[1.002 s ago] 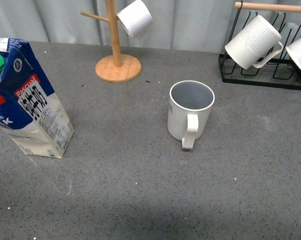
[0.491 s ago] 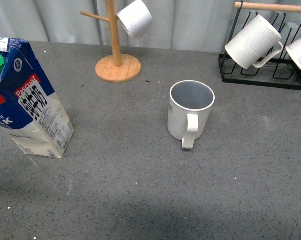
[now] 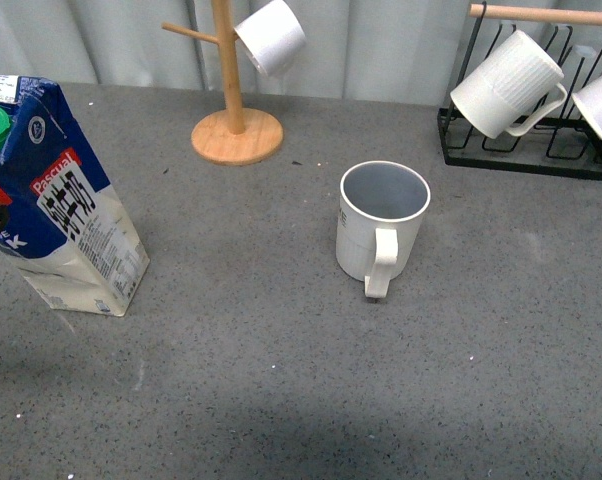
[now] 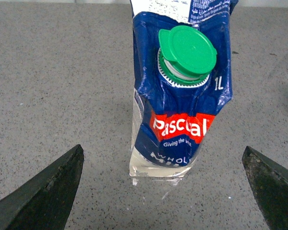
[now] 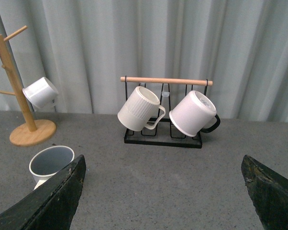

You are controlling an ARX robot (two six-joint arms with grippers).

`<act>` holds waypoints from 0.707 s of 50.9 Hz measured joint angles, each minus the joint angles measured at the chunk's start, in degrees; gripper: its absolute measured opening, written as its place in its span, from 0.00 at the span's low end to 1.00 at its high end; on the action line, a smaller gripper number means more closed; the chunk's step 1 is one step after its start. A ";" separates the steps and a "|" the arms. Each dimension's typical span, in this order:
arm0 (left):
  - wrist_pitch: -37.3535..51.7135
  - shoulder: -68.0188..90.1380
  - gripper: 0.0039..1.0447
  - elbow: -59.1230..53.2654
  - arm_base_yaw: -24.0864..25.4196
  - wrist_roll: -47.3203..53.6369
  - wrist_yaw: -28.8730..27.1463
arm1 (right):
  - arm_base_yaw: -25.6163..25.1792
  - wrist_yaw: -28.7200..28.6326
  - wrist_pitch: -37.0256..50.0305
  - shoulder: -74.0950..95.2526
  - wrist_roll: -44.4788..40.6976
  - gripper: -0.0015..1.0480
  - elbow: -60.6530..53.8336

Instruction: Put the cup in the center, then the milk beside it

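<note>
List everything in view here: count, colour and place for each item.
milk carton: one, blue and white with a green cap, on the table's left
cup: one, cream-white with a grey-blue inside, upright near the table's middle
mug tree: one, wooden, at the back
small cup: one, white, hung on the mug tree
rack: one, black wire with a wooden bar, back right
ribbed mug: one, white, hung on the rack
smooth mug: one, white with a dark handle, hung beside the ribbed mug
table: one, speckled grey
curtain: pale grey, behind the table
left gripper: open, black, a finger on either side of the milk carton
right gripper: open, black, empty
</note>
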 joint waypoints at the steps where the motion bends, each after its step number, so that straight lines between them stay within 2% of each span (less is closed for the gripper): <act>1: 0.17 0.22 0.94 0.02 0.02 -0.02 0.02 | 0.00 0.00 0.00 0.00 0.00 0.91 0.00; 36: 5.97 11.96 0.94 5.35 1.88 0.26 0.94 | 0.00 0.02 0.00 0.00 0.00 0.91 0.00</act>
